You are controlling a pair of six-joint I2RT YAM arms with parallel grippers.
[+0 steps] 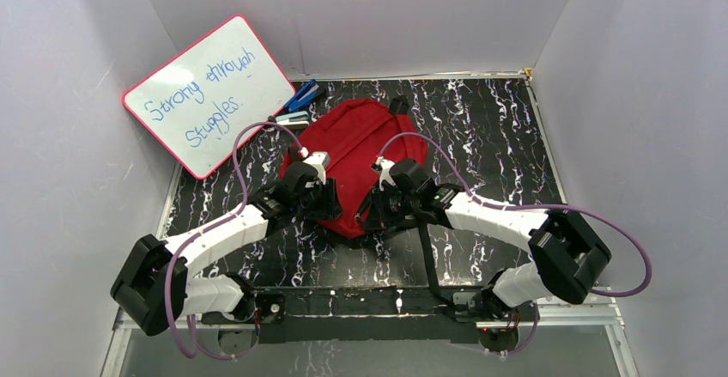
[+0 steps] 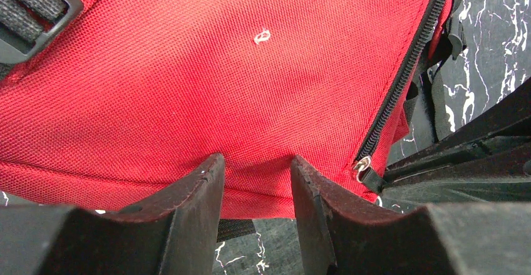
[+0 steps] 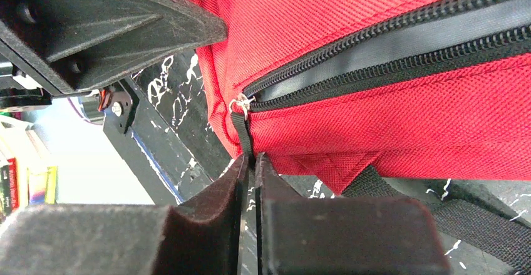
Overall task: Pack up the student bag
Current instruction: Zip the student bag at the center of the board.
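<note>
The student bag [image 1: 356,149] lies flat mid-tabletop [image 1: 481,136], both arms on its near edge. The left gripper [image 2: 257,162] is open at the bag's red bottom seam, its fingers spread over the fabric just beside the zipper's end. The right gripper [image 3: 252,159] is clamped on the black zipper pull [image 3: 240,128] at the bag's corner. The zipper [image 3: 388,43] gapes there, showing a grey strip; what's inside, can't tell. A whiteboard [image 1: 210,94] leans at back left.
</note>
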